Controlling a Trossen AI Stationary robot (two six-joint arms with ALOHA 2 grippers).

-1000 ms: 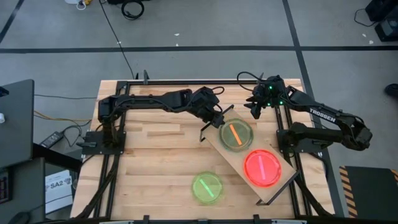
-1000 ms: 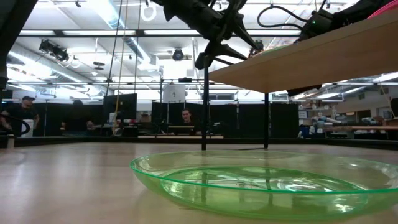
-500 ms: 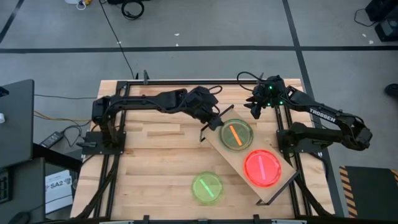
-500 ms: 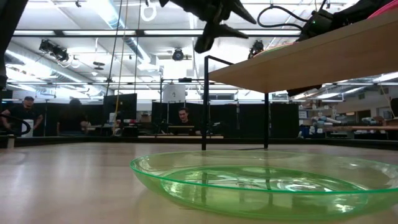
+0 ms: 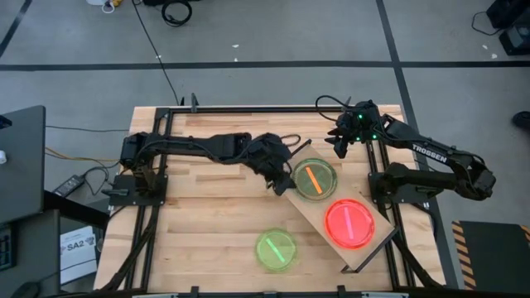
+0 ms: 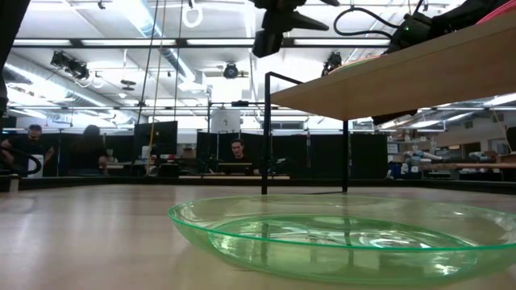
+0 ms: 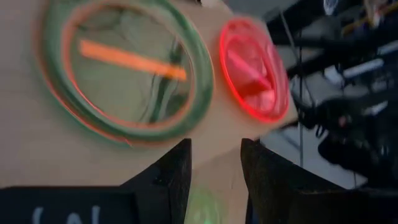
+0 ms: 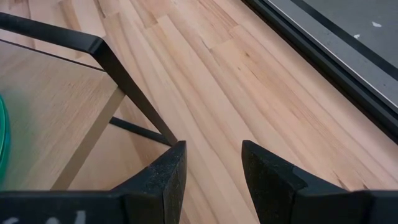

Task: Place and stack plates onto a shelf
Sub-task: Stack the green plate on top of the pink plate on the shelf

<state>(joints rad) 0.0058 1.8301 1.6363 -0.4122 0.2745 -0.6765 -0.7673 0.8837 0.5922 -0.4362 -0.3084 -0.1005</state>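
The shelf (image 5: 370, 250) is a light-wood plank on a black wire frame, lying slantwise on the table's right half. Two plates rest flat on it: a green-rimmed plate with an orange bar (image 5: 315, 180) and a red plate (image 5: 349, 222). A green plate (image 5: 276, 248) lies flat on the table near its near edge, filling the low view (image 6: 339, 238). My left gripper (image 5: 281, 178) hovers open above the shelf's left end, beside the green-and-orange plate (image 7: 124, 68). My right gripper (image 5: 339, 147) waits open over the table just beyond the shelf's far edge (image 8: 56, 124).
The slatted wooden tabletop (image 5: 207, 215) has bare room on its left half. Black arm mounts (image 5: 137, 186) stand at both side edges. Beyond the table, people sit at desks (image 6: 238, 153) in the room.
My left gripper has moved beside the green-and-orange plate toward the table's near side, and has risen, going nearly out of the top of the low view. The plates and the shelf have stayed where they were.
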